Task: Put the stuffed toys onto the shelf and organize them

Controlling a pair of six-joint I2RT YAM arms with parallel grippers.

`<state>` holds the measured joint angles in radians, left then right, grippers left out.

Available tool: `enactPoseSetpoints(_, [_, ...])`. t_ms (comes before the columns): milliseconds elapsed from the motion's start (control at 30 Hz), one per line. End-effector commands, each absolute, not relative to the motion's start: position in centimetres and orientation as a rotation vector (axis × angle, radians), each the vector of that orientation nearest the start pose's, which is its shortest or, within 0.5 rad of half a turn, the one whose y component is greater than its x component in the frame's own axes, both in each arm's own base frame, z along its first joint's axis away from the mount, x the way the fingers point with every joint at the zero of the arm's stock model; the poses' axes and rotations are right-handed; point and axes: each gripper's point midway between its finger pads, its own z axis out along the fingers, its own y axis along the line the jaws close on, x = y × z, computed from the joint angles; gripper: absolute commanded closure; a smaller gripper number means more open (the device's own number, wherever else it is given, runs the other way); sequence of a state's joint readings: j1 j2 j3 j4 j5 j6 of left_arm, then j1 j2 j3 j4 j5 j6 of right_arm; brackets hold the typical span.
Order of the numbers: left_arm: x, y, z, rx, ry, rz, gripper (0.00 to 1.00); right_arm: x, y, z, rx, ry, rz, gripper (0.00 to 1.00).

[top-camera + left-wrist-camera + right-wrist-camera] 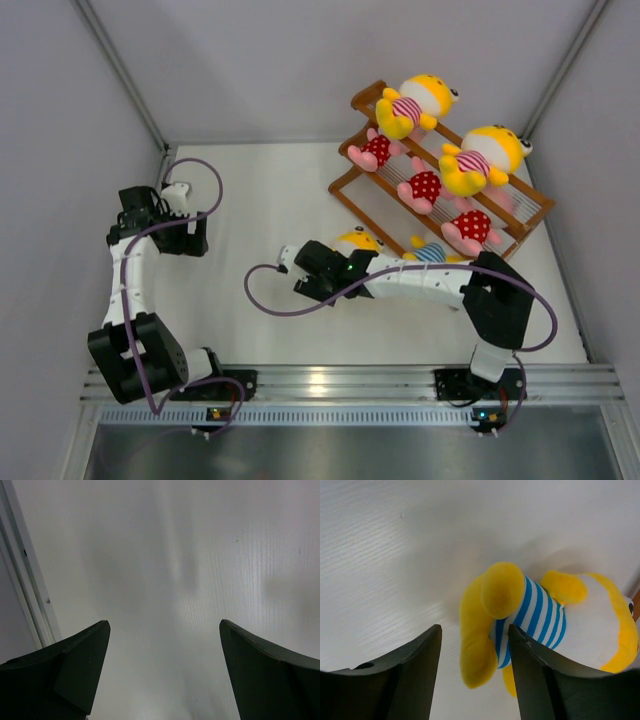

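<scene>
Right gripper, jaws parted: we are straddling a leg of the blue-striped toy, lying on the table just beside the shelf; best centring over its torso before closing. Left gripper: released.

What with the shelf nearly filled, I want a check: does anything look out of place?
The yellow plush toy in a blue-striped shirt lies on the white table, beside the brown wooden shelf rather than on it. The open right gripper hovers by it. Nothing else stands out.
</scene>
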<state>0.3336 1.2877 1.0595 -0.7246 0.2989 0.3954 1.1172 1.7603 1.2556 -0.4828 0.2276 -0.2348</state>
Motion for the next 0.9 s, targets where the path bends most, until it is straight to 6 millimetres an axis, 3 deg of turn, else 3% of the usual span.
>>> enactPoseSetpoints(0, [31.3,6.8,16.8,0.219,2.379,-0.056,0.03,23.2,35.2,10.8,-1.373,1.979,0.081,0.43])
enactPoseSetpoints(100, [31.2,6.7,16.9,0.225,2.376,-0.057,0.03,23.5,34.1,10.6,-1.334,1.997,0.025,0.35])
enactPoseSetpoints(367, [31.3,6.6,17.1,0.23,2.368,-0.062,0.03,24.9,32.6,7.7,-1.31,2.038,-0.152,0.33])
enactPoseSetpoints(400, [31.3,6.6,17.1,0.228,2.37,-0.062,0.03,25.3,32.3,7.3,-1.303,2.051,-0.163,0.35])
enactPoseSetpoints(500, [31.3,6.6,17.1,0.228,2.37,-0.064,0.03,26.0,31.3,5.2,-1.32,2.094,-0.207,0.53])
enactPoseSetpoints(533, [31.3,6.6,17.2,0.231,2.367,-0.064,0.03,26.0,31.1,4.9,-1.328,2.1,-0.212,0.67])
enactPoseSetpoints(567, [31.3,6.6,17.2,0.232,2.369,-0.062,0.03,25.8,31.2,4.6,-1.348,2.108,-0.204,0.75])
enactPoseSetpoints(600, [31.3,6.6,17.2,0.233,2.368,-0.064,0.03,25.6,31.4,4.7,-1.353,2.11,-0.189,0.82])
enactPoseSetpoints(633, [31.3,6.6,17.1,0.236,2.369,-0.063,0.03,25.7,31.8,5.2,-1.352,2.105,-0.175,0.96])
enactPoseSetpoints(667, [31.3,6.6,17.1,0.236,2.369,-0.063,0.03,25.5,31.8,5.9,-1.357,2.099,-0.169,1.0])
enactPoseSetpoints(733, [31.3,6.6,17.1,0.235,2.37,-0.061,0.03,25.8,32.8,8.4,-1.355,2.053,-0.161,1.0])
enactPoseSetpoints(867, [31.3,6.5,17.1,0.235,2.37,-0.066,0.03,27.3,32.5,14.3,-1.3,1.94,-0.3,1.0])
